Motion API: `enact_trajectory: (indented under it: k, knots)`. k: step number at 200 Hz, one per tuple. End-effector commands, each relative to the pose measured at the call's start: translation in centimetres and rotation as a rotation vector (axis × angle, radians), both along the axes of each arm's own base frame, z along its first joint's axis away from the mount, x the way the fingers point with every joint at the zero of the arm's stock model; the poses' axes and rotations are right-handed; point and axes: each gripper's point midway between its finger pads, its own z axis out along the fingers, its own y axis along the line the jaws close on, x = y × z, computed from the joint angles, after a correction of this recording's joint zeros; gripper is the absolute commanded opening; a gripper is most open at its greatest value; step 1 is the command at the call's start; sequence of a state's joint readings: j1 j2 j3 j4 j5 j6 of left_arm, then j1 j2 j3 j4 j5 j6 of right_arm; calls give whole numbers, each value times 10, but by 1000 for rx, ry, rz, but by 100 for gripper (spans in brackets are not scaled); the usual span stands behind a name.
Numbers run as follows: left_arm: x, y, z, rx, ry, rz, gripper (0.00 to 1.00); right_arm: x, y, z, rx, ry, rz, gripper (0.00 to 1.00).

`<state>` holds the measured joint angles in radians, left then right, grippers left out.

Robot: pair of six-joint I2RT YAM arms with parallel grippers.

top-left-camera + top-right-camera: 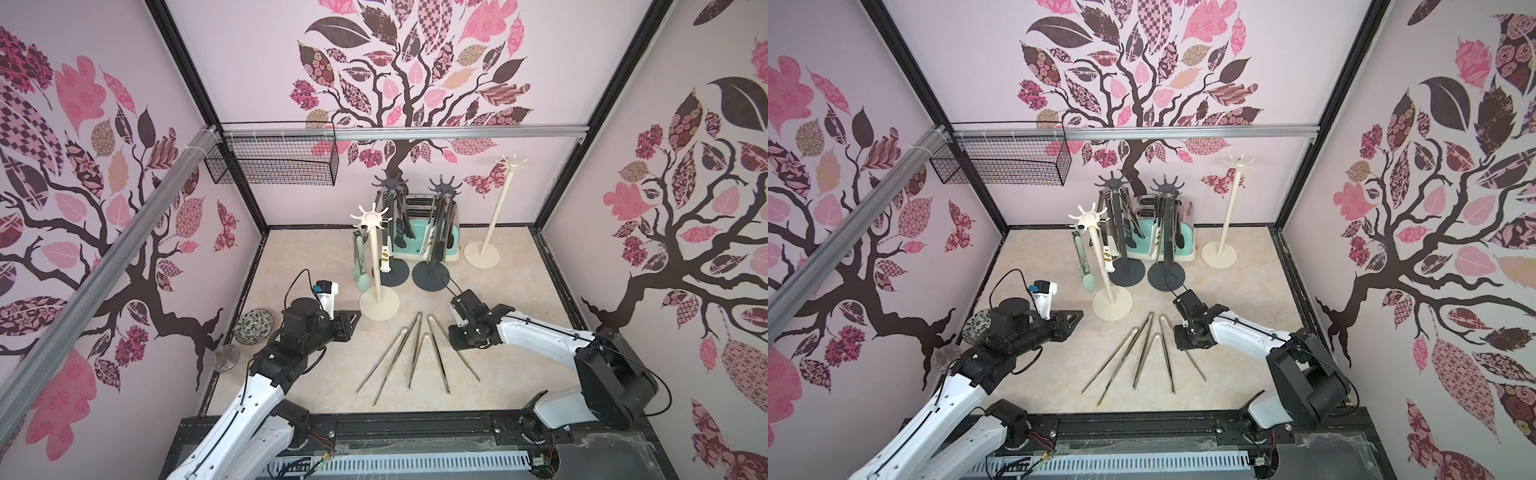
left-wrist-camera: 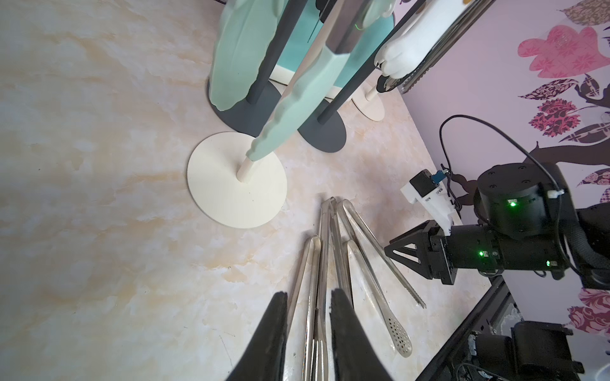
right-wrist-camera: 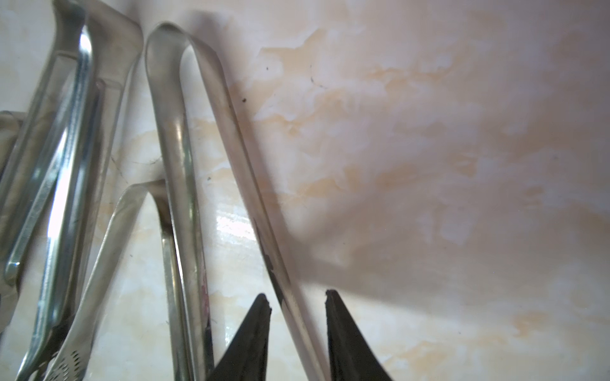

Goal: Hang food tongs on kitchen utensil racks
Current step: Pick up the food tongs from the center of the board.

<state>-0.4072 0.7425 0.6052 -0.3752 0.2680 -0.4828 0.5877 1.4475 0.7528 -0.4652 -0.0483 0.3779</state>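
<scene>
- I see four bare steel tongs (image 2: 325, 250) lying flat on the glossy, marble-patterned tabletop (image 1: 519, 270). They are thin polished V-shaped strips, fanned out with their bends toward the racks. One pair ends in perforated spoon tips and another in fine teeth.
- Behind them stand slim matte poles on flat round discs, each with a star-shaped crown of hooks.
- The near cream rack (image 1: 376, 266) carries mint-tipped tongs (image 1: 360, 282).
- The two dark grey racks (image 1: 422, 282) carry black-tipped tongs (image 1: 400, 239).
- The far cream rack (image 1: 496, 208) stands by the back wall.
- My left gripper (image 2: 308, 330) hovers beside the near cream base. Its black wedge fingers are parted a little, with nothing between them.
- My right gripper (image 3: 295, 300) is down at the rightmost tongs (image 3: 178, 148). Its jaws are partly apart and straddle one steel arm, with a gap showing on each side, so it has no grip.
</scene>
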Motion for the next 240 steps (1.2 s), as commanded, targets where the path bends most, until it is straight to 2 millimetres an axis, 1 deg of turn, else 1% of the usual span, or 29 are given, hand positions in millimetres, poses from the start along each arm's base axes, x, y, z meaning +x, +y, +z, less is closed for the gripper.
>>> enact_trajectory:
  k: [1, 44, 86, 145, 174, 222, 240]
  knots:
    - [2, -2, 2, -9, -15, -6, 26, 5, 10, 4, 5, -10, 24, 33]
    - [1, -1, 2, -5, -17, -3, 26, 1, 13, -6, 0, 13, 31, 33]
    - [2, 0, 1, -2, -14, -1, 26, 0, 7, -15, -41, 24, 22, 31]
    - [2, -1, -2, -2, -4, -4, 26, -3, -4, -24, -98, 32, 12, 21]
    - [2, -2, 0, -7, -9, -7, 26, -5, -9, -27, -112, 30, 7, 17]
    - [1, -2, 1, -13, -8, -7, 26, -6, -13, -28, -123, 19, 3, 11]
    - [1, -2, 2, -18, -10, -7, 26, -7, -16, -26, -129, 6, 1, 7]
